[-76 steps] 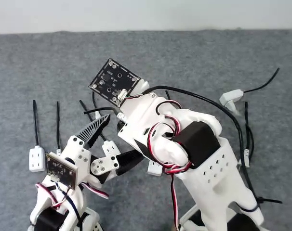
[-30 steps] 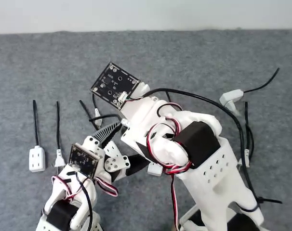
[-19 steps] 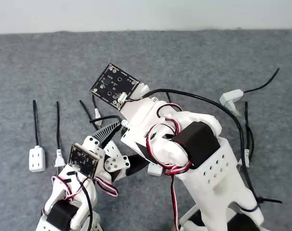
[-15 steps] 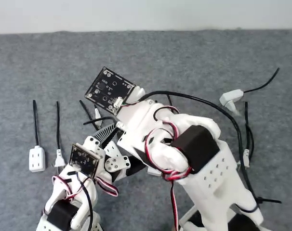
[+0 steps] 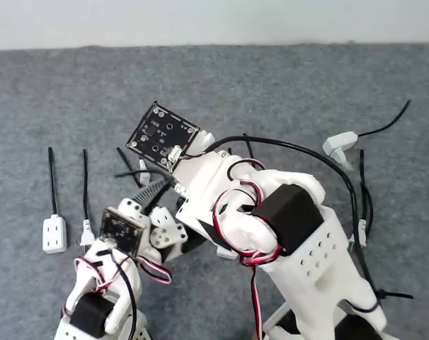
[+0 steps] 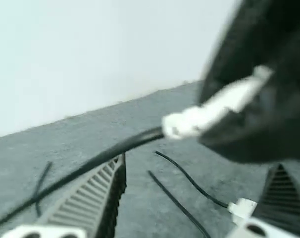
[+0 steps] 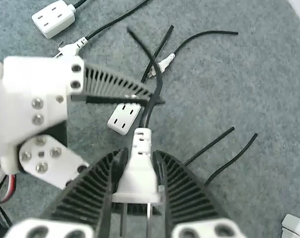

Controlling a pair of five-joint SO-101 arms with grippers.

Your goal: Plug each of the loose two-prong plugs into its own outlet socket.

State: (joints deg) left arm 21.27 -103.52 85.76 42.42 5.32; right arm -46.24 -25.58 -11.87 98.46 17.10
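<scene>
Shifted toward the front, right claw (image 7: pixel 138 154) clamps plug (image 7: pixel 137 177).

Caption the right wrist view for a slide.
Right pincer grips a white two-prong plug; an outlet socket lies on the grey carpet beyond.

High camera looks down, wrist cameras close, sharing white plug (image 7: pixel 137 171)

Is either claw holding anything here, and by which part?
The right claw pinches a white two-prong plug by the two sides of its body. The left claw is open and holds nothing.
</scene>
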